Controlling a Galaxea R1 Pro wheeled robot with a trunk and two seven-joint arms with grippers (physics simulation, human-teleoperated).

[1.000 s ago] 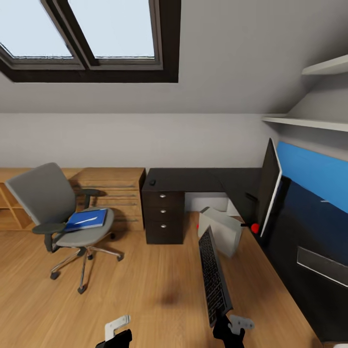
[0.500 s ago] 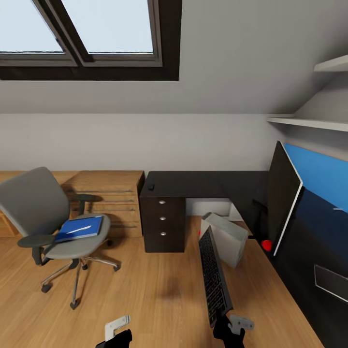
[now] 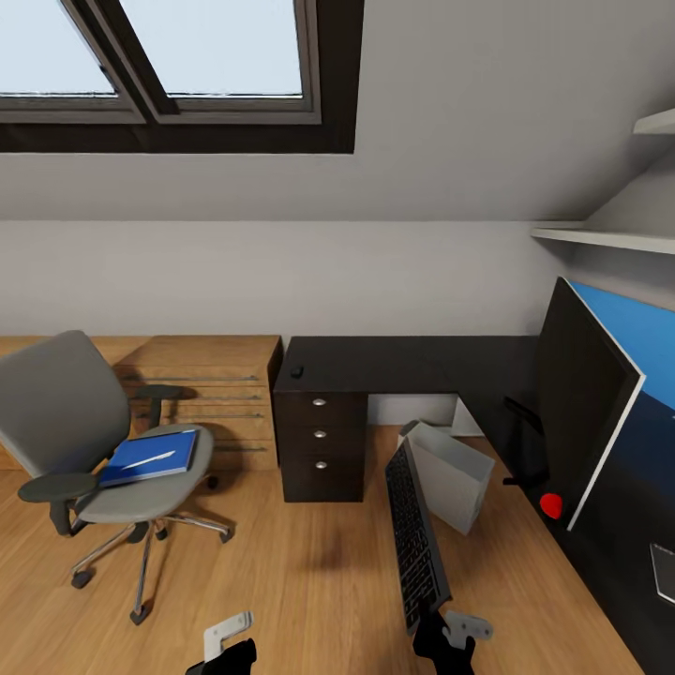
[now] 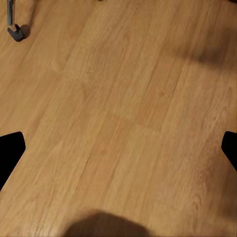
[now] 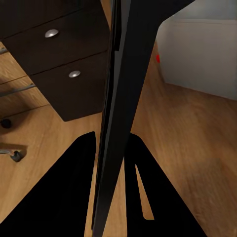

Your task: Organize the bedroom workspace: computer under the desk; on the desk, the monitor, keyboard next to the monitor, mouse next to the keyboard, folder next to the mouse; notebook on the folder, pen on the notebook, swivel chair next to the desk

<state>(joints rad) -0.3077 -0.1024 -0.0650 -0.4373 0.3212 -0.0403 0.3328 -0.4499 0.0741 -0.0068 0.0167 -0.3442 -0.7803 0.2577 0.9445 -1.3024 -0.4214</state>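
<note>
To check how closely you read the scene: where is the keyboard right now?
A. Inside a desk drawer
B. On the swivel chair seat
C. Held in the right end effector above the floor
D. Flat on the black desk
C: the keyboard sticks up from the right end effector, over the wooden floor.

No readable text or labels, seemingly, anywhere.

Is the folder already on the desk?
No, the blue folder lies on the seat of the swivel chair, which stands on the floor apart from the desk.
</note>
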